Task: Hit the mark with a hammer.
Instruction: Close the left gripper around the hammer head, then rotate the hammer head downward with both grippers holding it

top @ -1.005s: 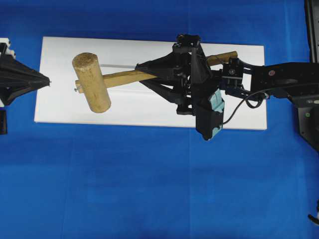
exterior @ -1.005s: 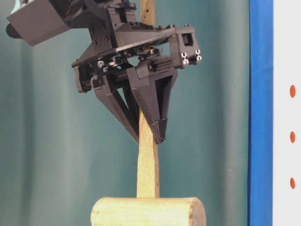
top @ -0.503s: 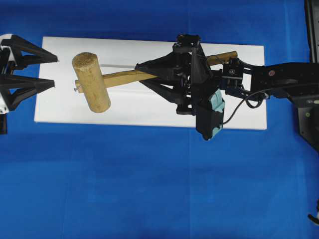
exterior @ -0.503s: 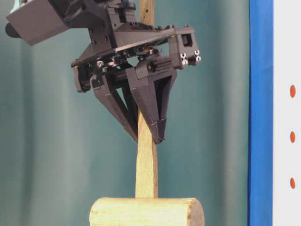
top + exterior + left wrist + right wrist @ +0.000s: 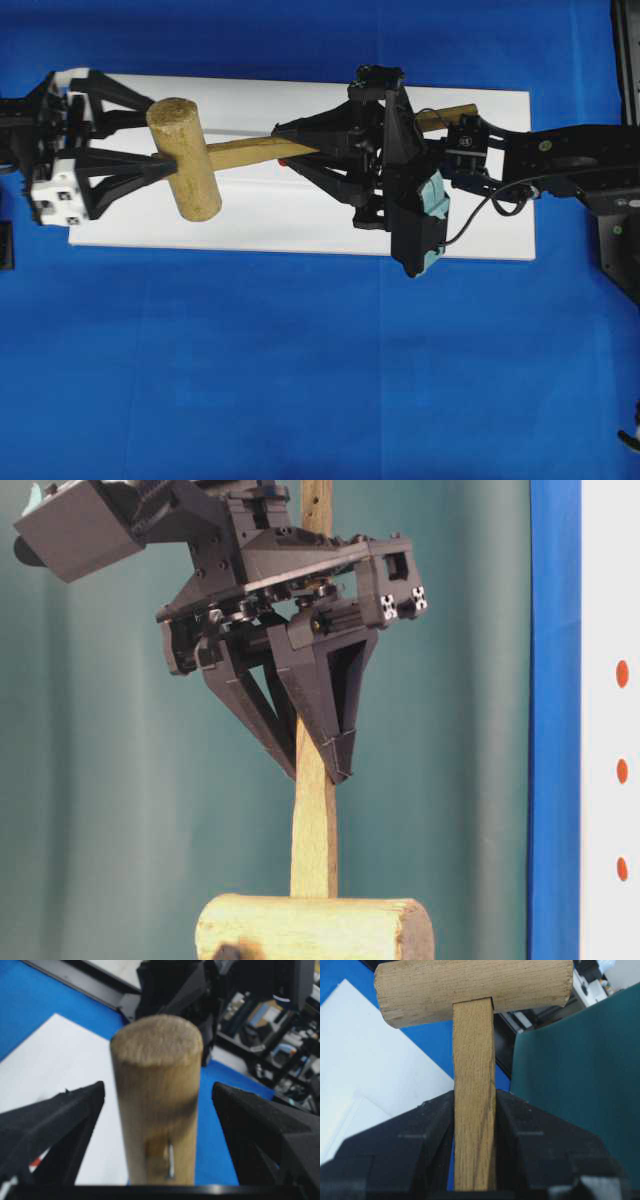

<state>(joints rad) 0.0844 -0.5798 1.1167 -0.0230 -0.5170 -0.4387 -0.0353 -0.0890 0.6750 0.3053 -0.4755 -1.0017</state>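
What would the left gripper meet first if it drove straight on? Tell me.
Probably the hammer head: the open left gripper already straddles it, fingers apart from it either side. Depth is unclear.

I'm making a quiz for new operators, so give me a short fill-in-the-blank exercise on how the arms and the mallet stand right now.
1. The right gripper is shut on the hammer's ____.
2. The left gripper's fingers stand on either side of the hammer's ____.
3. The left gripper's jaws are ____.
4. Beneath the hammer lies a ____ board on the blue cloth.

Missing words: handle; head; open; white
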